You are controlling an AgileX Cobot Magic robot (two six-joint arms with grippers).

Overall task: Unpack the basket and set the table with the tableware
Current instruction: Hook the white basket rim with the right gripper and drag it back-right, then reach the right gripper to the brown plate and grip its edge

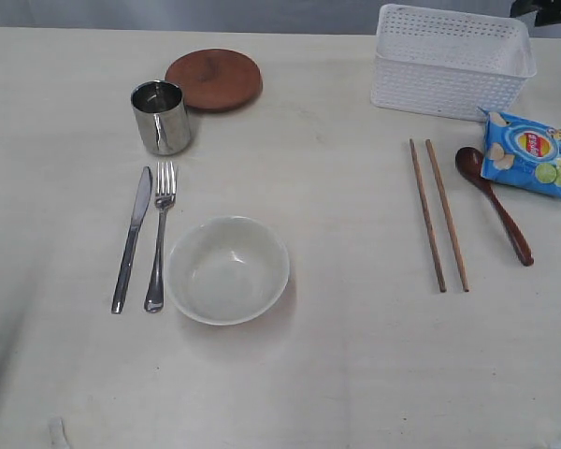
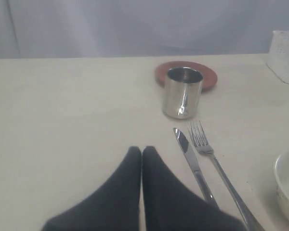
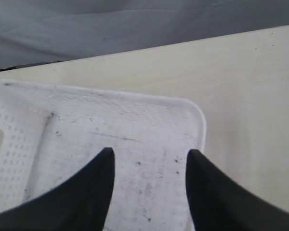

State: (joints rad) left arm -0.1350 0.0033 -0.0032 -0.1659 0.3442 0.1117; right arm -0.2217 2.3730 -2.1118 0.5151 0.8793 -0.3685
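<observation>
Two grippers: I read the right gripper [image 3: 150, 154] with its jaws apart and nothing between them. The left gripper [image 2: 141, 150] has its fingers pressed together, empty.
Right gripper to basket: it hangs straight above the basket [image 3: 149, 98], over one corner, so the thing lies directly beneath the tool.
Basket floor: the part I can see between the fingers is bare, only scuffed (the rest is hidden from me).
Basket axis: in the exterior view the basket [image 1: 452, 61] runs long side across the table [image 1: 337, 374], near the far edge and on the right arm's side.
Nearer arm: right, clearly. My left one sits well above the table's left part.
Beside the basket: chips packet [image 1: 531, 154] just in front, with the spoon [image 1: 494, 201] just beside it. I cannot tell if they touch.
Chopsticks: the pair [image 1: 438, 215] lies parallel, pointing toward the near edge, a little left of the spoon.
Open room: wide bare tabletop between chopsticks and bowl [image 1: 227, 269], so I have clearance to lift and retreat.
Left setting: knife [image 1: 131, 238] and fork [image 1: 159, 234] side by side left of the bowl, cup [image 1: 161, 117] and plate [image 1: 214, 79] beyond them.
My judgement: unpacking looks done. The coming move turns on rising clear of the basket's rim without catching it.
</observation>
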